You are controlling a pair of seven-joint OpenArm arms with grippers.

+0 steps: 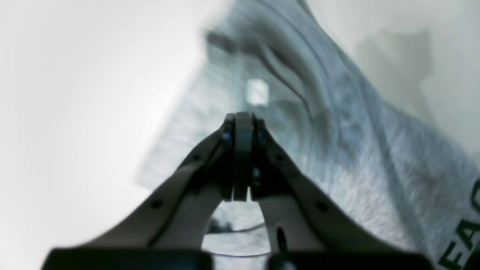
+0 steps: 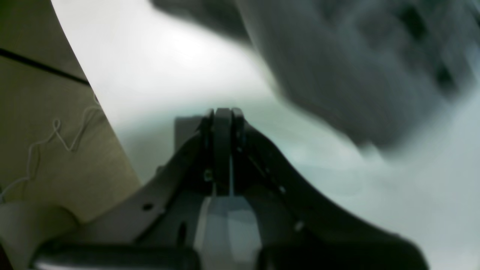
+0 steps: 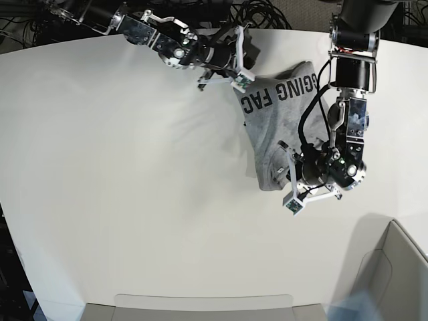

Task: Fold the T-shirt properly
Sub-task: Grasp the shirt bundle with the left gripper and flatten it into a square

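Note:
The heather-grey T-shirt [image 3: 277, 127] hangs bunched and partly raised over the white table [image 3: 134, 167], with black lettering facing up at its far end. My right gripper [image 3: 235, 75] is shut at the shirt's far corner by the lettering. In the right wrist view its jaws [image 2: 223, 112] are closed, and the blurred shirt [image 2: 356, 67] lies to the upper right. My left gripper [image 3: 286, 164] is shut at the shirt's near edge. In the left wrist view the gripper [image 1: 243, 118] is closed, with the shirt [image 1: 356, 150] running away behind it in folds.
A grey bin [image 3: 394, 274] stands at the front right corner. A low grey tray edge [image 3: 200, 307] lies along the front. Black cables [image 3: 261, 10] cluster beyond the table's far edge. The right wrist view shows the table's edge and a beige floor with a white cord [image 2: 45, 142].

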